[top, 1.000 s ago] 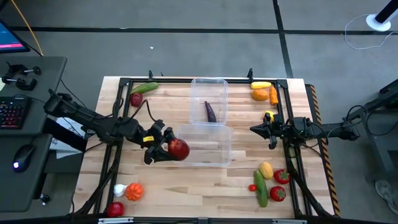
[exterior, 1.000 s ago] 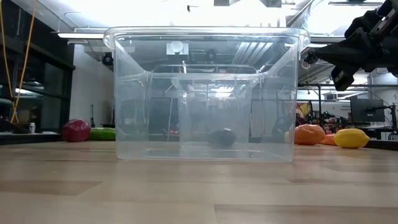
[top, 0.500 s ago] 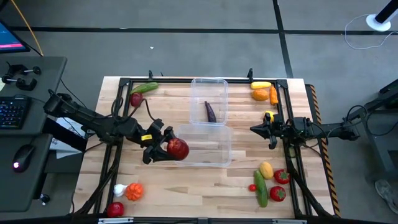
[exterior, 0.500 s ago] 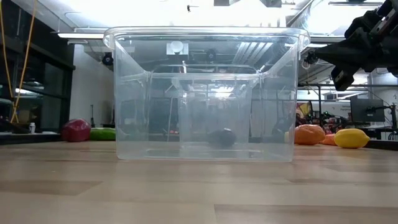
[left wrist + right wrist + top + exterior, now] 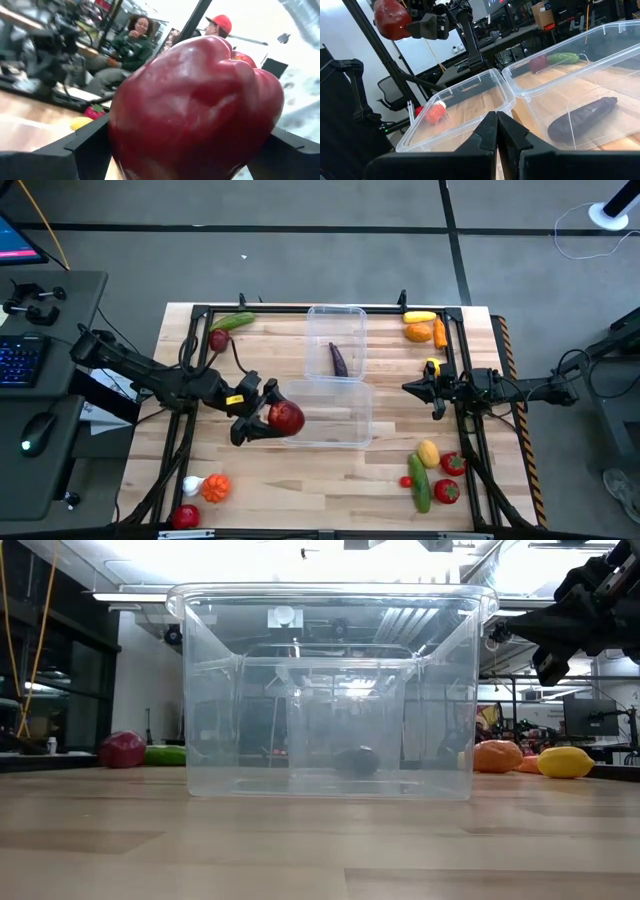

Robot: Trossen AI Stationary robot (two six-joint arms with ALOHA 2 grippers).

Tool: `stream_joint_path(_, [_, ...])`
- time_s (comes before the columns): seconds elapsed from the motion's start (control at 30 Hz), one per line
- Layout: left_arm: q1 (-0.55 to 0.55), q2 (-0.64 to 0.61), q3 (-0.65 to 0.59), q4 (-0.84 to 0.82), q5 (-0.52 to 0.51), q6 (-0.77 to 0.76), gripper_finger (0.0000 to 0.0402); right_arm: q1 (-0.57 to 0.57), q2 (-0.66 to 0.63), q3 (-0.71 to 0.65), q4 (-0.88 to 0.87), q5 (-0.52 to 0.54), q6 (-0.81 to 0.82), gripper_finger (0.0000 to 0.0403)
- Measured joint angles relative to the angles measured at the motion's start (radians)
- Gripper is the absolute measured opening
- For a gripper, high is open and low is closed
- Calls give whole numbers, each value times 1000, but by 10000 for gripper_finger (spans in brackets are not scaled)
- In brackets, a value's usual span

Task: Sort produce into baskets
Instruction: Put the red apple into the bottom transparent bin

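High view: the left gripper [image 5: 268, 420] grips a red pepper [image 5: 287, 418] between wide-spread fingers, right at the left edge of the near basket [image 5: 345, 438]. The far basket [image 5: 337, 315] touches the near basket's far rim and holds a purple eggplant [image 5: 339, 360]. The right gripper [image 5: 408, 388], fingers pressed shut on nothing, waits just right of the near basket. On the near side of that gripper's arm, toward the near corner, lie a lemon [image 5: 428, 453], a cucumber [image 5: 419, 483] and tomatoes [image 5: 451, 464].

Low view: the near basket [image 5: 330, 610] fills the middle, with the eggplant [image 5: 356, 761] seen dimly through its walls. Left of the basket sit a red piece [image 5: 122, 750] and a green cucumber [image 5: 165, 753]; right of it a yellow lemon [image 5: 565, 762].

Left wrist view: the red pepper [image 5: 195, 110] fills the picture, clamped between the dark fingers [image 5: 87, 145]. Two people sit in the room behind it.

Right wrist view: the closed fingers [image 5: 496, 131] point at the seam where the two baskets meet. The eggplant [image 5: 582, 119] lies in one tub, and the pepper [image 5: 391, 19] hangs above the other.
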Motion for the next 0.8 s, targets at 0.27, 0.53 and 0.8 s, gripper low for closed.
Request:
stream_joint_path(0.27, [0, 0, 0, -5, -192, 256, 343, 0, 0, 0, 0, 0, 0, 0])
stream_joint_path(0.53, [6, 9, 1, -82, -219, 330, 343, 0, 0, 0, 0, 0, 0, 0])
stream_joint_path(0.8, [16, 72, 33, -133, -212, 292, 343, 0, 0, 0, 0, 0, 0, 0])
